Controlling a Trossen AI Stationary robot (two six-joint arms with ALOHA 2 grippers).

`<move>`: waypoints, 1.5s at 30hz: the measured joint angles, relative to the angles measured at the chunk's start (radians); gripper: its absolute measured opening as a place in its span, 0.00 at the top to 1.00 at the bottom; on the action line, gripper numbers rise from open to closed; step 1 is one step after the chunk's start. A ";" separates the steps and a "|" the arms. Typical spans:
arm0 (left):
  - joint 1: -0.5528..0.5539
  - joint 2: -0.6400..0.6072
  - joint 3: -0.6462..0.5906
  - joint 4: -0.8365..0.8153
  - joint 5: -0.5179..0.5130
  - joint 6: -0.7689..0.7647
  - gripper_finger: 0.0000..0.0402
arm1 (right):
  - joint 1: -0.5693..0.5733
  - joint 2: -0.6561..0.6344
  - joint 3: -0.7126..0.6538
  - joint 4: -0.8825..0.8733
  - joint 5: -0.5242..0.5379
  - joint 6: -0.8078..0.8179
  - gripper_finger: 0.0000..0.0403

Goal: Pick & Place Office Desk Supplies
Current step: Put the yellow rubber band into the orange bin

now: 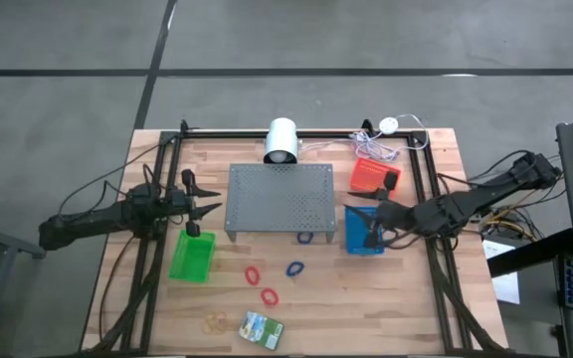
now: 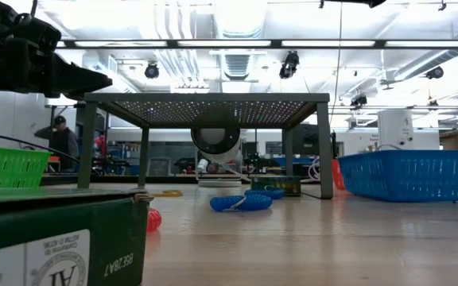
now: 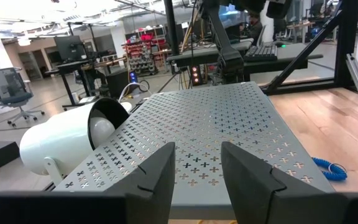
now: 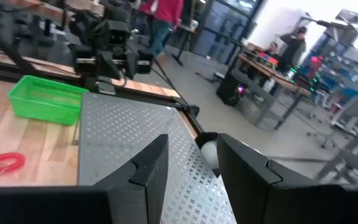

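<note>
Near the table's front edge lie the green-and-yellow crayon box [image 1: 262, 328] and thin tan rubber bands [image 1: 215, 321]. Two red bands [image 1: 261, 283] and a blue band [image 1: 294, 268] lie flat on the wood in front of the grey stand [image 1: 277, 199]. A second blue band [image 1: 305, 238] lies at the stand's front edge. My left gripper [image 1: 205, 209] hovers open at the stand's left side, pointing level at it [image 3: 197, 180]. My right gripper [image 1: 370, 217] hangs open above the blue basket [image 1: 364, 239], with nothing between its fingers [image 4: 194, 171].
A green basket [image 1: 192, 257] stands left of the bands, and a red basket [image 1: 371, 176] at the back right. A white lamp [image 1: 282, 141] sits behind the stand. Black rails [image 1: 436, 288] run along the table's sides. Bare wood lies at the front right.
</note>
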State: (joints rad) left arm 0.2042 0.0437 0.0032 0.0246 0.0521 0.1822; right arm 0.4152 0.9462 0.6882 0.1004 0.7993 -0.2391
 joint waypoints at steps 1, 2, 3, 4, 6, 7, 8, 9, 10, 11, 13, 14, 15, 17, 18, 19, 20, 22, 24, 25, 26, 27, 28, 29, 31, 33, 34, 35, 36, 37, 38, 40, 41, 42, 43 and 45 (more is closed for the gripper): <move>0.000 0.000 0.000 0.000 0.000 0.000 0.67 | 0.000 -0.017 -0.008 0.000 -0.020 -0.005 0.67; 0.000 0.000 0.000 0.000 0.000 0.000 0.67 | 0.000 -0.037 -0.018 0.000 -0.040 -0.010 0.67; 0.000 0.000 0.000 0.000 0.000 0.000 0.67 | 0.000 -0.059 -0.031 0.000 -0.056 -0.020 0.67; 0.000 0.000 0.000 0.000 0.000 0.000 0.67 | 0.000 -0.082 -0.045 0.001 -0.069 -0.028 0.67; 0.000 0.000 0.000 0.000 0.000 0.000 0.67 | 0.000 -0.135 -0.082 0.001 -0.076 -0.031 0.67; 0.000 0.000 0.000 0.000 0.000 0.000 0.67 | 0.000 -0.160 -0.099 0.001 -0.075 -0.031 0.67; 0.000 0.000 0.000 0.000 0.000 0.000 0.67 | -0.001 -0.186 -0.118 0.002 -0.075 -0.029 0.67; 0.000 0.000 0.000 0.000 0.000 0.000 0.67 | -0.001 -0.211 -0.139 0.004 -0.075 -0.027 0.67; 0.000 0.000 0.000 0.000 0.000 0.000 0.67 | -0.001 -0.234 -0.159 0.004 -0.075 -0.029 0.67; 0.000 0.000 0.000 0.000 0.000 0.000 0.67 | -0.001 -0.253 -0.179 0.010 -0.075 -0.035 0.67; 0.000 0.000 0.000 0.000 0.000 0.000 0.67 | 0.000 -0.289 -0.221 0.026 -0.076 -0.061 0.67; 0.000 0.000 0.000 0.000 0.000 0.000 0.67 | 0.000 -0.305 -0.240 0.039 -0.076 -0.076 0.67; 0.000 0.000 0.000 0.000 0.000 0.000 0.67 | 0.000 -0.317 -0.257 0.055 -0.076 -0.090 0.67; 0.000 0.000 0.000 0.000 0.000 0.000 0.67 | 0.000 -0.343 -0.285 0.079 -0.075 -0.123 0.67; 0.000 0.000 0.000 0.000 0.000 0.000 0.67 | 0.000 -0.357 -0.297 0.081 -0.075 -0.134 0.67; 0.000 0.000 0.000 0.000 0.000 0.000 0.67 | 0.000 -0.370 -0.309 0.082 -0.075 -0.142 0.67; 0.000 0.000 0.000 0.000 0.000 0.000 0.67 | 0.000 -0.383 -0.322 0.085 -0.075 -0.148 0.67; 0.000 0.000 0.000 0.000 0.000 0.000 0.67 | 0.000 -0.404 -0.345 0.113 -0.075 -0.149 0.67; 0.000 0.000 0.000 0.000 0.000 0.000 0.67 | 0.000 -0.418 -0.361 0.128 -0.075 -0.140 0.67; 0.000 0.000 0.000 0.000 0.000 0.000 0.67 | 0.000 -0.422 -0.366 0.127 -0.076 -0.137 0.67; 0.000 0.000 0.000 0.000 0.000 0.000 0.67 | 0.000 -0.423 -0.367 0.128 -0.076 -0.136 0.67; 0.000 0.000 0.000 0.000 0.000 0.000 0.67 | 0.000 -0.422 -0.367 0.128 -0.076 -0.135 0.67; 0.000 0.000 0.000 0.000 0.000 0.000 0.67 | 0.000 -0.423 -0.367 0.129 -0.076 -0.135 0.67; 0.000 0.000 0.000 0.000 0.000 0.000 0.67 | 0.000 -0.422 -0.367 0.129 -0.076 -0.135 0.67; 0.000 0.000 0.000 0.000 0.000 0.000 0.67 | 0.000 -0.419 -0.362 0.128 -0.076 -0.135 0.67; 0.000 0.000 0.000 0.000 0.000 0.000 0.67 | 0.000 -0.419 -0.356 0.128 -0.077 -0.135 0.67; 0.000 0.000 0.000 0.000 0.000 0.000 0.67 | 0.000 -0.419 -0.354 0.130 -0.077 -0.135 0.67; 0.000 0.000 0.000 0.000 0.000 0.000 0.67 | 0.000 -0.419 -0.353 0.131 -0.077 -0.135 0.67; 0.000 0.000 0.000 0.000 0.000 0.000 0.67 | 0.000 -0.420 -0.353 0.129 -0.077 -0.135 0.67; 0.000 0.000 0.000 0.000 0.000 0.000 0.67 | 0.000 -0.420 -0.353 0.128 -0.077 -0.135 0.67; 0.000 0.000 0.000 0.000 0.000 0.000 0.67 | 0.000 -0.420 -0.354 0.129 -0.076 -0.135 0.67; 0.000 0.000 0.000 0.000 0.000 0.000 0.67 | 0.000 -0.420 -0.354 0.124 -0.076 -0.135 0.67; 0.000 0.000 0.000 0.000 0.000 0.000 0.67 | 0.000 -0.420 -0.354 0.118 -0.076 -0.135 0.67; 0.000 0.000 0.000 0.000 0.000 0.000 0.67 | 0.000 -0.419 -0.354 0.115 -0.075 -0.135 0.67; 0.000 0.000 0.000 0.000 0.000 0.000 0.67 | 0.000 -0.419 -0.354 0.115 -0.075 -0.135 0.67; 0.000 0.000 0.000 0.000 0.000 0.000 0.67 | 0.000 -0.419 -0.354 0.115 -0.075 -0.135 0.67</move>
State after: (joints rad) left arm 0.2043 0.0435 0.0030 0.0248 0.0521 0.1818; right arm 0.4149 0.5274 0.3340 0.2157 0.7246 -0.3740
